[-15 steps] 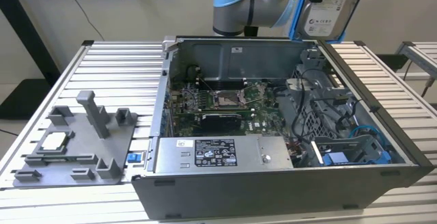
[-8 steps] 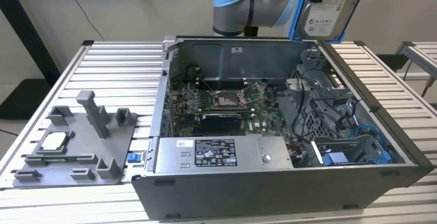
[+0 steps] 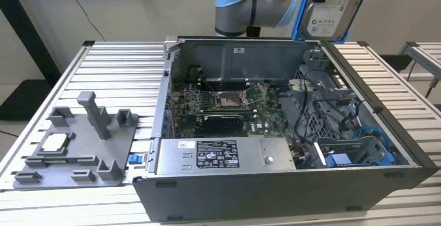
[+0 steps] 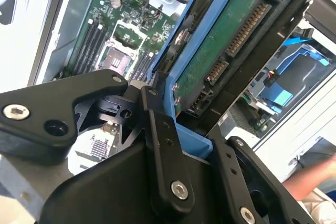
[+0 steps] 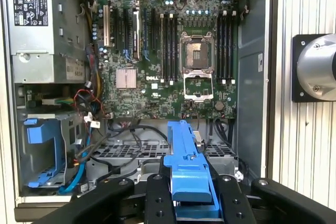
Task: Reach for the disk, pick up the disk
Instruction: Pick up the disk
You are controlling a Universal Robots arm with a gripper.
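Note:
The disk, a silver-grey drive with a white label in a bright blue bracket, hangs upright in the air above the back right corner of the open computer case. My gripper is shut on it, a black finger pressing each side of the blue bracket. In the second wrist view the disk shows its green circuit-board underside and connectors, with my gripper clamped on the bracket's end.
Below lie the motherboard, the power supply and an empty blue caddy at the case's front right. A grey fixture stands on the table at the exterior view's left. A person's arm is beside the case.

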